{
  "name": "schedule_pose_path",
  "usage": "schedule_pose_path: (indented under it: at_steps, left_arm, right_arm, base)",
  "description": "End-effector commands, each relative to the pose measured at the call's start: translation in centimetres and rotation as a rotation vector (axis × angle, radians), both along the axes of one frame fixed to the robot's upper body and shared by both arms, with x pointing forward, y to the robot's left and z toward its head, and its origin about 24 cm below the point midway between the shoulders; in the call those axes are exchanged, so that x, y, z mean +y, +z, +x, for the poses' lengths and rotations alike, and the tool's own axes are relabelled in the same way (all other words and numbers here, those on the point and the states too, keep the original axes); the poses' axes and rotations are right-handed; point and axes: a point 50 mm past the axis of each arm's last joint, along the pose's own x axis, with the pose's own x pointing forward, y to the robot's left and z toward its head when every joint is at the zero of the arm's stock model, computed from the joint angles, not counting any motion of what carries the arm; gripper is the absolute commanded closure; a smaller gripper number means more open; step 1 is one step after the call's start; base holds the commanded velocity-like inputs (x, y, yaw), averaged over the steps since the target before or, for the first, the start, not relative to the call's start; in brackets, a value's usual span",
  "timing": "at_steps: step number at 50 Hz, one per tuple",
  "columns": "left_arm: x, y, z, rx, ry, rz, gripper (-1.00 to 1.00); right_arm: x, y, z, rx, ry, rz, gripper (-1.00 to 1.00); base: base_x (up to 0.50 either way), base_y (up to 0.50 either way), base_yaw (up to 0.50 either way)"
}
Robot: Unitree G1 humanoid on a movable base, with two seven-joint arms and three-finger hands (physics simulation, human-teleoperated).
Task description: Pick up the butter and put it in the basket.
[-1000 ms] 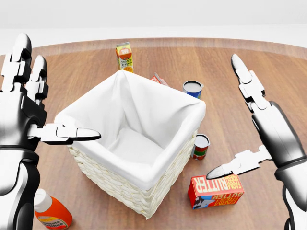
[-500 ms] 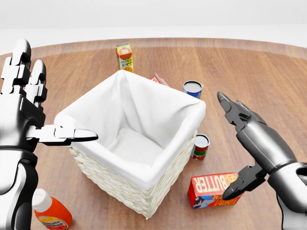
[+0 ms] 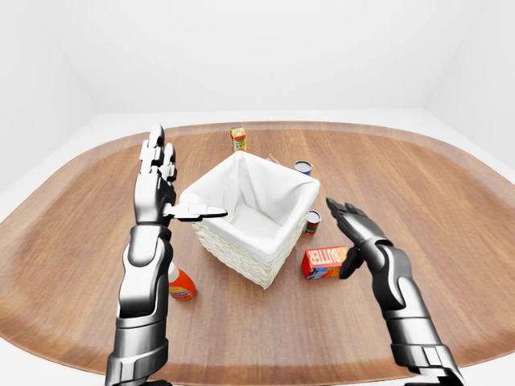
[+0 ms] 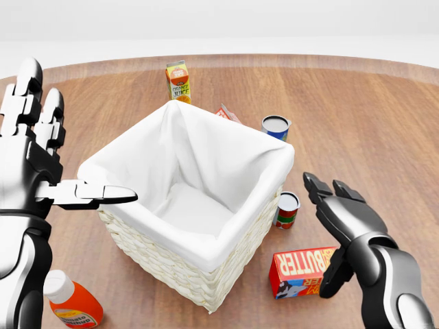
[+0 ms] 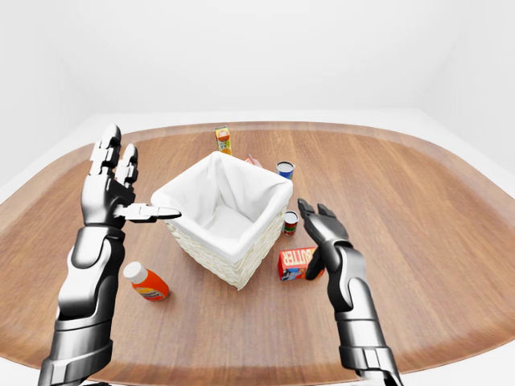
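The right hand (image 4: 343, 226) has been lowered from well above the table since approx. 1 s ago; it's now spread, palm down, thumb just beside the butter box (image 4: 302, 271), nothing gripped. So the grasp is judged imminent, not made. The box lies on the wooden table (image 4: 384, 116) near the lined wicker basket (image 4: 188, 199), at its lower-right corner in head view. "BUTTER" is read on its red face. The left hand (image 4: 41, 164) is held raised & spread. "JUICE" is legible on the orange carton (image 4: 178, 81).
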Motion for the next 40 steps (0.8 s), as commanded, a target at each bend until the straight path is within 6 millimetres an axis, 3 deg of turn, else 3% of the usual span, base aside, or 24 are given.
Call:
schedule_pose_path:
  at_steps: [1,24,40]
  left_arm:
    - [0.1,-0.3,0.1,0.014,0.002,0.001,-1.0]
    - [0.3,-1.1,0.6,0.055,0.005,-0.005,-1.0]
    - [0.4,-1.6,0.9,0.077,0.005,-0.012,-1.0]
  right_arm:
    - [0.4,-2.4,1.0,0.055,-0.015,-0.111,-1.0]
    - [0.9,-6.7,2.4,0.111,-0.006,-0.282,-1.0]
    - [0.6,-8.3,3.5,0.119,-0.078,-0.249,-1.0]
  base:
    - [0.0,0.0,0.0]
    - [0.0,0.0,0.0]
    - [0.0,0.0,0.0]
